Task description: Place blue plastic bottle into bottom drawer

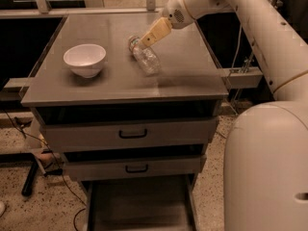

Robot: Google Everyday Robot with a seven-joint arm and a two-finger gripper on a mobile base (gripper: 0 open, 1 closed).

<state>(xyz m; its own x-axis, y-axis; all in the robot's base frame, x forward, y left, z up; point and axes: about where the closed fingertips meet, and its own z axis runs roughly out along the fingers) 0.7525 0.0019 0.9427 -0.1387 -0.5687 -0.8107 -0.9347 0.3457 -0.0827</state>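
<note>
Pincer [144,42] hangs at neck of blue plastic bottle [147,61] lying cap back-left.

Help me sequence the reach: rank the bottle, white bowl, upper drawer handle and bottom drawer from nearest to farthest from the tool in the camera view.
The tool is above the cabinet top, toward its rear.
1. blue plastic bottle, lying on its side, right by it.
2. white bowl, leftward in view.
3. upper drawer handle, cabinet front.
4. bottom drawer, open, lowest.
</note>
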